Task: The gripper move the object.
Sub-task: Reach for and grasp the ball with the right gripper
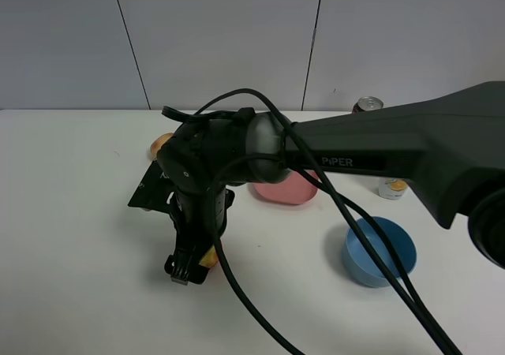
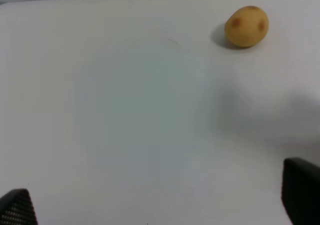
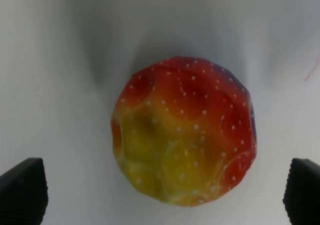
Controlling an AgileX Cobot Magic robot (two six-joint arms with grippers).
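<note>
White table (image 1: 71, 229): right end effector (image 1: 189, 267) mostly hides ball (image 1: 210, 258).

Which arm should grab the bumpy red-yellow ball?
Right. The right gripper is open over the bumpy red-yellow ball, fingers either side. The left gripper faces white table and a tan potato.

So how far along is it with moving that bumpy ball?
Done: the approach, the right pincer sits around the ball, jaws open either side. In hand: the grasp, not yet closed. Left: grip, lift and move it; the ball rests on the table.
</note>
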